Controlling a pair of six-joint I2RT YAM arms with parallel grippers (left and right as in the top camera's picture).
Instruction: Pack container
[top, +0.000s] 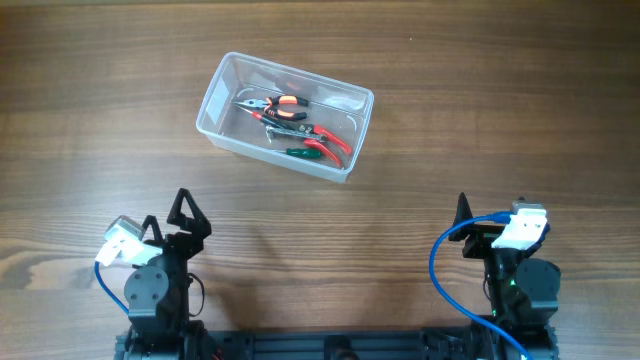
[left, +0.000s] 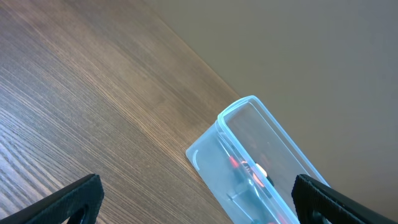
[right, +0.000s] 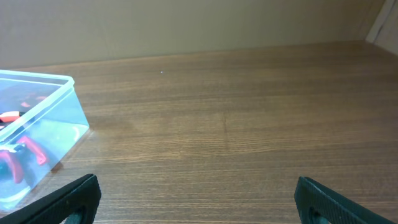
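Note:
The clear plastic container (top: 226, 92) sits on the wooden table at the upper middle, turned at an angle. Inside lie orange-handled pliers (top: 282, 104), red-handled pliers (top: 325, 136) and a green-handled tool (top: 305, 153). The container also shows in the left wrist view (left: 249, 134) and at the left edge of the right wrist view (right: 59, 102). My left gripper (top: 188, 212) is open and empty at the near left, well short of the container. My right gripper (top: 463, 214) is open and empty at the near right, apart from the container.
The wooden table (top: 480, 120) spreads around the container. A beige wall (left: 298, 50) stands beyond the table's far edge. Blue cables (top: 440, 265) loop by the right arm's base.

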